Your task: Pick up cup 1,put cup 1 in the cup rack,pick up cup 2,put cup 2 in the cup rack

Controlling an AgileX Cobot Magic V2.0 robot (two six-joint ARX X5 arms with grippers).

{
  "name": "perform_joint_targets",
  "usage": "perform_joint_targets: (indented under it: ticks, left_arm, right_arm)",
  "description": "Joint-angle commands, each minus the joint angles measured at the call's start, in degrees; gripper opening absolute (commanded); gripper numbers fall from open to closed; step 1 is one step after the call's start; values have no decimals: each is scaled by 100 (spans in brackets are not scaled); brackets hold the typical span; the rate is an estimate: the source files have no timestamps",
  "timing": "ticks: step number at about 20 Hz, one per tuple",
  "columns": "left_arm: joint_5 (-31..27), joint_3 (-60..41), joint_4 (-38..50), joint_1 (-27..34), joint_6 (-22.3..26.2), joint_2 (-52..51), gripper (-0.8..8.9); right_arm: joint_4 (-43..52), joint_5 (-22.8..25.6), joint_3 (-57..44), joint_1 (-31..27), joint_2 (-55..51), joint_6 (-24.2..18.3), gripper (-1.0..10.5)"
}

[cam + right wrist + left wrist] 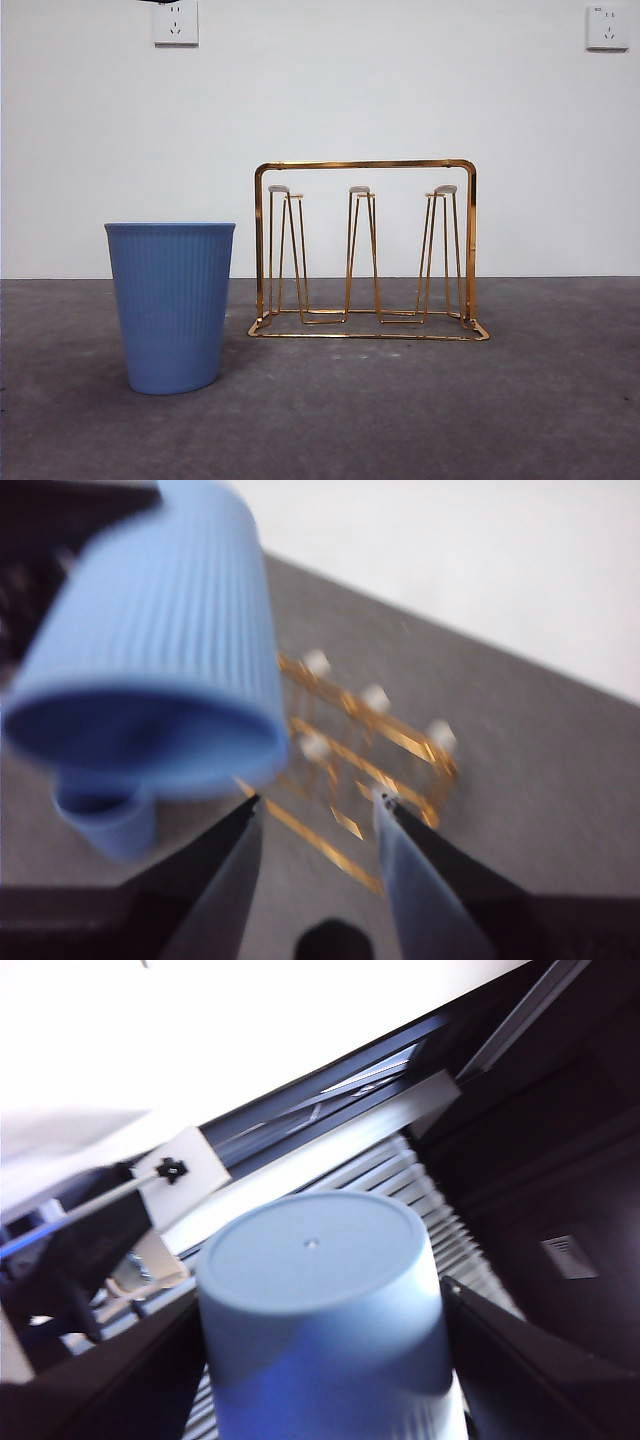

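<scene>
Cup rack (365, 165) stands on the table (560, 400), all prongs bare, none carrying a cup. Cup 2 (170, 305) sits upright just beside the rack's end, mouth up, not touching it. No arm at work in this front view, so whatever is carried is above the frame.

Left wrist cam: left gripper (318, 1295) is clamped on cup 1 (310, 1250), one jaw either side of the ribbed wall, closed base turned partly toward the wrist cam. Background is room fittings, not table, so the cup looks well up in the air. Blurry shot, so can't judge grip depth.

Right wrist cam: right gripper (320, 800) has jaws apart w/ nothing between them, looking down at the rack. Cup 1 hangs tilted above, mouth partly toward this cam; cup 2 is below it on the table.

Step in hand, as I read it: carry cup 1 to the rack.
- Turn it fully mouth-down before descending; at present it's only tilted.
- Line up the mouth centre over one prong tip, pref. the end pair nearest cup 2's side or the next, w/o sweeping low past cup 2.
- Lower straight down; a slanted drop would catch the rim on the thin wire and drag the light rack.
- Release only once the cup's weight sits on the prong.
- Right arm should stay clear.
</scene>
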Motion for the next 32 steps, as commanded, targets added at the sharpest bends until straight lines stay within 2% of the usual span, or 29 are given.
perform_joint_targets:
  ticks: [1,5,8,11,13,16,19,22,29,32]
  left_arm:
    - [-37,59,-247,33,704,13,-6]
    - [-326,402,-1432,7,1764,15,-6]
    - [-885,920,-2579,-166,3077,37,-6]
    - [-1982,1609,-3735,-470,4666,105,-7]
    - [-2511,2022,-3941,-682,5628,280,-6]
    - [-3058,2371,-3926,-881,6312,702,-6]
    - [-3348,2649,-3910,-898,6546,1294,-6]
    - [-3388,2948,-3862,-852,6647,1858,-6]
    - [-3904,3042,-3779,-826,6627,2555,-6]
    - [-3908,3042,-3709,-804,6592,2704,-6]
  right_arm:
    - [-688,313,-44,9,-240,72,190]
    - [-1386,719,-44,9,-629,258,190]
    - [-1679,960,-44,9,-973,382,189]
    - [-1923,990,-44,9,-1292,588,189]
    - [-2098,990,-44,9,-1445,610,189]
    - [-2284,988,-44,9,-1528,610,189]
    - [-2411,990,-44,9,-1526,608,189]
    - [-2500,990,-44,9,-1526,608,189]
    - [-2500,990,-46,9,-1526,592,189]
    - [-2505,990,-44,9,-1528,584,189]
